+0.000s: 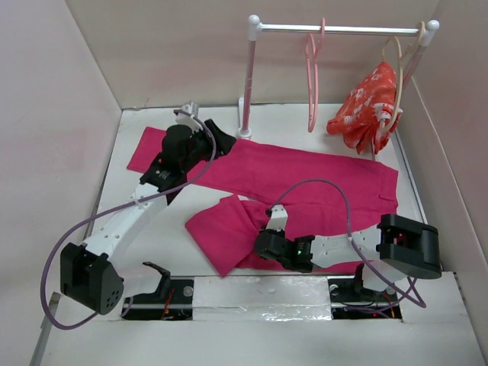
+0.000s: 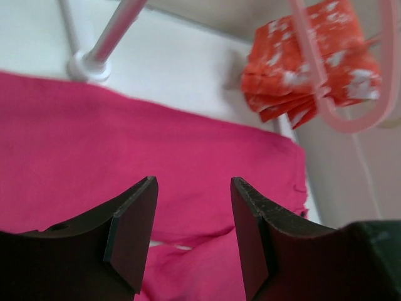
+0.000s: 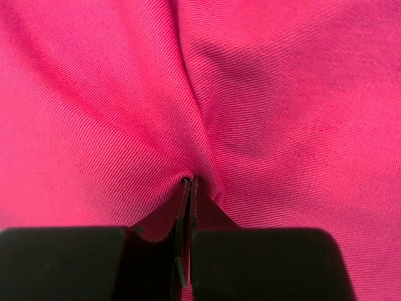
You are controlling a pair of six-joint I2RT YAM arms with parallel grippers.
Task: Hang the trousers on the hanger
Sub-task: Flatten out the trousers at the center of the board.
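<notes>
The magenta-pink trousers (image 1: 320, 175) lie spread across the table, one leg folded back toward the front. My right gripper (image 1: 259, 244) is low over that folded part. In the right wrist view its jaws (image 3: 190, 182) are shut, pinching a pucker of the trousers' cloth (image 3: 282, 94). My left gripper (image 1: 223, 141) hangs open over the far leg near the rack's pole, with only pink cloth (image 2: 125, 144) seen between its fingers (image 2: 194, 182). The salmon-pink hanger (image 1: 313, 76) hangs bare on the rail, and its lower loop (image 2: 341, 119) shows in the left wrist view.
A white clothes rack stands at the back, with its pole (image 1: 249, 76) (image 2: 113, 34) and rail (image 1: 343, 29). A red-orange floral garment (image 1: 366, 107) (image 2: 307, 69) hangs from a beige hanger at the rail's right end. Walls close in the table on three sides.
</notes>
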